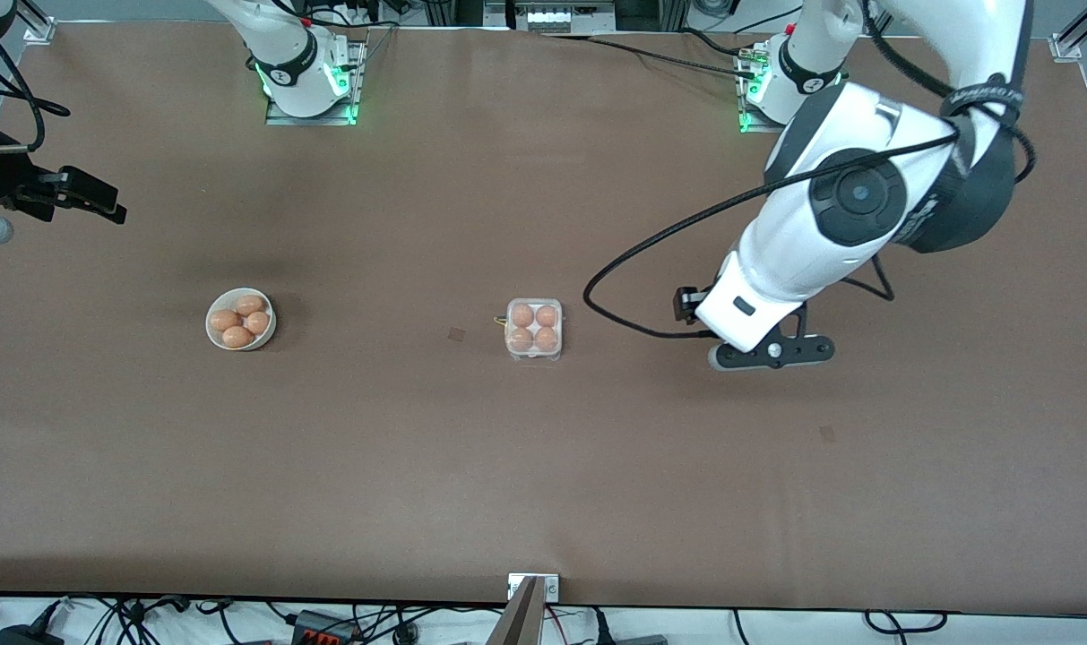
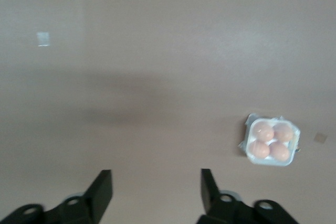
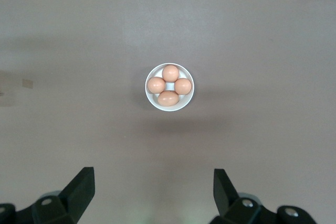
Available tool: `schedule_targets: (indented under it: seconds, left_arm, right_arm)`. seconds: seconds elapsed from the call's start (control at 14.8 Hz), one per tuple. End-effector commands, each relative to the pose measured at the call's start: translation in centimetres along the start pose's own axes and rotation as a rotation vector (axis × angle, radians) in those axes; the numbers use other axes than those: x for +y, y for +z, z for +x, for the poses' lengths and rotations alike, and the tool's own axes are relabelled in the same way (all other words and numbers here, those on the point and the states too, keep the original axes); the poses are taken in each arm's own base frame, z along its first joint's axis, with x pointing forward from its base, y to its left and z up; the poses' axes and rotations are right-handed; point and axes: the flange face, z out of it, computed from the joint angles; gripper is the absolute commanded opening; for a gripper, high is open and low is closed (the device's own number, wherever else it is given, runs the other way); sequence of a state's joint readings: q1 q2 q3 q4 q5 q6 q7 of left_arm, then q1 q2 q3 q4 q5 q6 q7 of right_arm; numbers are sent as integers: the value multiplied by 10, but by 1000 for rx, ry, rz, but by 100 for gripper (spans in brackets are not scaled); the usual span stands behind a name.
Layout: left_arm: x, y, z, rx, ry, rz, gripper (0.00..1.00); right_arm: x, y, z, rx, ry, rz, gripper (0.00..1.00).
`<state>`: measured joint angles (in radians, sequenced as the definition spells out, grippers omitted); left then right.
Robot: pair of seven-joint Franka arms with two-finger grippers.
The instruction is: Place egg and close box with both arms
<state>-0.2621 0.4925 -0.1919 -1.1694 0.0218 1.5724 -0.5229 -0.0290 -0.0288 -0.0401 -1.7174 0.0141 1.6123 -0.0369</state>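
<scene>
The box [image 1: 534, 356] stands mid-table, its clear lid down over four brown eggs [image 1: 522, 315]. In the left wrist view the box [image 2: 265, 162] lies off to one side of the open fingers. My left gripper [image 1: 772, 353] [image 2: 156, 179] hangs open and holds nothing, over bare table between the box and the left arm's end. At the right arm's end of the table my right gripper [image 1: 113, 213] [image 3: 152, 179] is open too, with nothing in it.
A round white bowl [image 1: 210, 322] [image 3: 155, 103] holding several brown eggs sits toward the right arm's end, level with the box. Small tape marks [image 1: 456, 334] [image 1: 827, 434] dot the brown tabletop. A metal bracket [image 1: 532, 587] sits at the table's edge nearest the front camera.
</scene>
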Motion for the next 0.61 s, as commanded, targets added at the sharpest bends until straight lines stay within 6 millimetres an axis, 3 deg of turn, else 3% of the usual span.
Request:
schedule_targets:
  seconds: [0.0, 0.07, 0.13, 0.54]
  left_arm:
    - [-37, -26, -6, -16, 77, 17, 100]
    - [-52, -32, -4, -23, 84, 18, 100]
    - [-58, -50, -13, -4, 102, 11, 100]
    - [-121, -93, -52, 32, 25, 12, 100]
  right_arm:
    - [0, -2, -1, -1, -6, 12, 100]
    - [0, -3, -2, -1, -6, 12, 100]
    - [-1, -3, -2, -1, -7, 12, 100]
    - [-1, -3, -2, 0, -7, 12, 100]
